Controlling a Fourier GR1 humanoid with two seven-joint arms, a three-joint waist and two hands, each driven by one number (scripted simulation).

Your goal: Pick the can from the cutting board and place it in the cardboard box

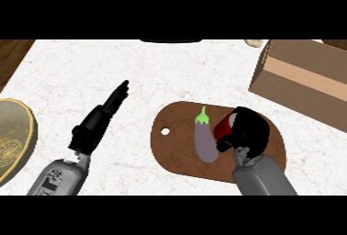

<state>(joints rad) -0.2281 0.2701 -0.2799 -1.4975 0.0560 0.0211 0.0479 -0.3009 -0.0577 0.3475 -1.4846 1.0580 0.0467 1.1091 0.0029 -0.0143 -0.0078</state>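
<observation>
A brown cutting board (177, 151) lies on the white counter at centre right. On its right part my right hand (249, 129) is curled round a red can (223, 128), of which only a red strip and a pale end show past the fingers. A purple eggplant (204, 140) with a green stem lies on the board just left of the can. The cardboard box (305, 78) stands at the upper right, beyond the board. My left hand (102, 117) rests over the counter left of the board, fingers straight and pointing away.
A round golden plate (15, 137) sits at the left edge. A dark object (170, 41) shows at the top middle and a small pale thing (254, 43) near the box's far corner. Wooden surface borders the counter at the upper left.
</observation>
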